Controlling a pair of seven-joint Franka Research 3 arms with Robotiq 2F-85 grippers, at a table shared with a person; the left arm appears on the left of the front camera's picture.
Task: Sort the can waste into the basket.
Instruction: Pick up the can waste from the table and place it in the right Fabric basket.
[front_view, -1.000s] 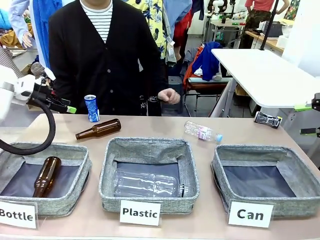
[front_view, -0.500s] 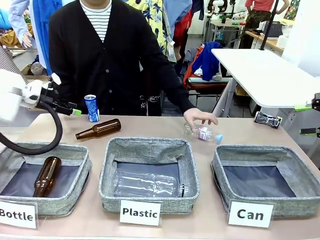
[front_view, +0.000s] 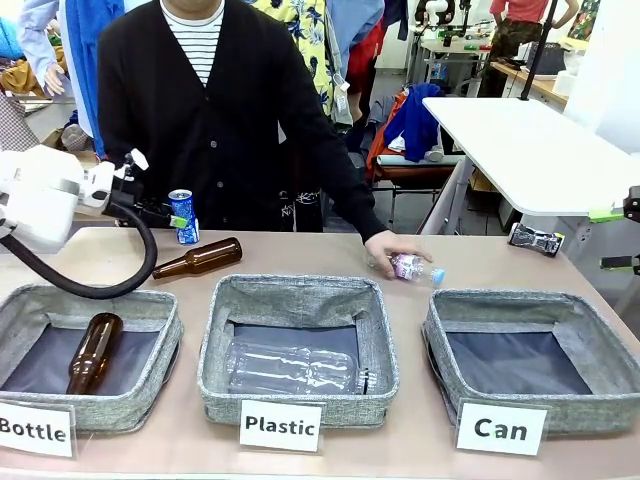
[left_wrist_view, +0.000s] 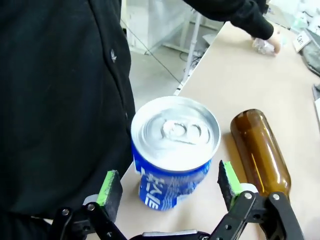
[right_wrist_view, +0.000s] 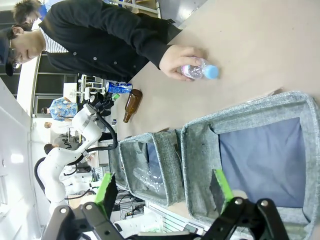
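Front view, left to right. At upper left, the left gripper has advanced rightward from the frame edge over the last second. Its green pads now stand spread on either side of the upright blue can, with no pad visibly touching it. The grasp is thus lined up but not yet made, and closing appears to be the next step. The brown bottle lies just in front of the can, unmoved. At centre, the person's hand, earlier held at the waist, has come down onto the clear plastic bottle. At upper right, the crushed can rests on the table where it was. The basket carded "Can", at lower right, holds nothing, so both cans remain to be sorted. At the right edge, the right gripper hangs with its jaws spread, unchanged from the earlier frames.
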